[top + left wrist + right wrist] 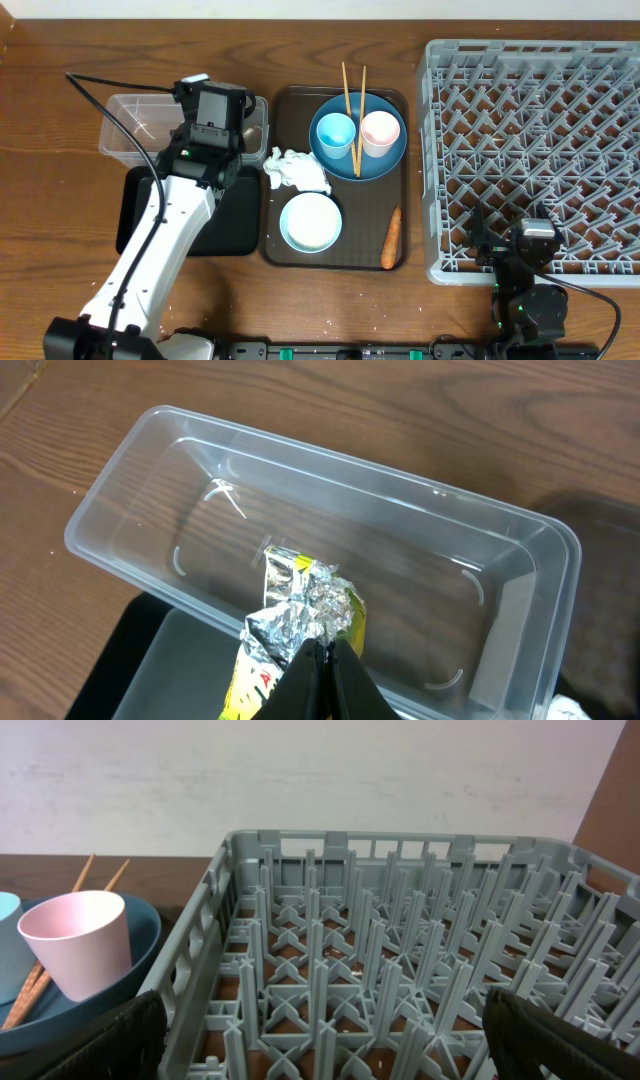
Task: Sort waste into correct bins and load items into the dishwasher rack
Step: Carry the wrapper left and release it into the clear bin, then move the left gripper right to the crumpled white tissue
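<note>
From above, the clear tub (125,135) stands at the far left of the table (60,220). The left arm (165,235) reaches over it, so the left jaws are hidden under the wrist in this view. Just near of the tub lies the black tray (240,225), partly covered by the arm. The brown serving tray (400,265) in the middle carries the blue plate (390,160). On the plate stand the light blue cup (335,133) and the pink cup (380,132), and the chopsticks (353,100) lie between them, across the far rim. Also on this tray are the tissue (295,170), left of the plate, the white-blue bowl (311,222), near of it, and the carrot (391,238) at the near right. The dishwasher rack (540,130) fills the right side, and the right jaws are at its near edge.

In the left wrist view, the left jaws are closed on the wrapper (300,605). They pinch its near part, and the crumpled silver end sticks out over the inside of the tub, above its near wall. The wood of the table shows through the tub's bottom.

In the right wrist view, the right jaws stand wide open and hold nothing, with one of the fingers (100,1040) in each near corner. The rack is directly beyond them. Left of it, well apart from the jaws, the pink cup stands on the plate.
</note>
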### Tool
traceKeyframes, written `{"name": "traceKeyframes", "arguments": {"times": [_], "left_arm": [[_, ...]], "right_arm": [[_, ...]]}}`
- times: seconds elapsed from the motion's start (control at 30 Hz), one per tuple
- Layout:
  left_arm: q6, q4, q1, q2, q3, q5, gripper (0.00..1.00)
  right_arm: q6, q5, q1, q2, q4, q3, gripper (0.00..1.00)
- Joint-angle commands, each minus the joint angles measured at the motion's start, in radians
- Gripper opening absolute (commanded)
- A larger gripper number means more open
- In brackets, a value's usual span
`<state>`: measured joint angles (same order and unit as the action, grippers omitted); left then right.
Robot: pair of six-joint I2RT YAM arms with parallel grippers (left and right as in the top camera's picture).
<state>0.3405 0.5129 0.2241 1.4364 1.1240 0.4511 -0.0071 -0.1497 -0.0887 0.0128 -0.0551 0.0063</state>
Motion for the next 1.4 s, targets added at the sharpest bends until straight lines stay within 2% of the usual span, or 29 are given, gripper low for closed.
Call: {"name": "traceKeyframes", "arguments": {"times": [0.0,0.2,0.4,0.93,1.1,1.13,1.23,1.3,1.37], "left_arm": [[0.001,-0.022,-0.006,0.046,-0.01,0.006,0.06],[-0.005,-0.067,-0.006,0.125,-0.01,0.005,0.06],[-0.082,-0.089,-0.006,0.146,-0.01,0.005,0.07],[-0.081,-0.098,-0.006,0.178,-0.01,0.005,0.07],[-0.08,-0.103,-0.006,0.189,-0.01,0.005,0.17],[-0.08,-0.104,-0.006,0.189,-0.01,0.005,0.22],[-0.08,-0.104,-0.006,0.189,-0.01,0.005,0.45],[-0.08,-0.104,-0.006,0.189,-0.01,0.005,0.49],[-0.081,-0.103,-0.005,0.185,-0.01,0.005,0.5]], "right_arm": [[0.006,-0.003,0.011,-0.002,-0.004,-0.001,0.99],[0.006,-0.003,0.011,-0.002,-0.004,-0.001,0.99],[0.006,-0.003,0.011,-0.002,-0.004,-0.001,0.99],[0.006,-0.003,0.011,-0.002,-0.004,-0.001,0.99],[0.006,-0.003,0.011,-0.002,-0.004,-0.001,0.99],[0.006,-0.003,0.011,-0.002,-0.004,-0.001,0.99],[0.006,-0.003,0.011,-0.002,-0.004,-0.001,0.99],[0.006,-0.003,0.011,-0.002,-0.004,-0.001,0.99],[0.006,-0.003,0.011,-0.002,-0.004,-0.001,0.99]]}}
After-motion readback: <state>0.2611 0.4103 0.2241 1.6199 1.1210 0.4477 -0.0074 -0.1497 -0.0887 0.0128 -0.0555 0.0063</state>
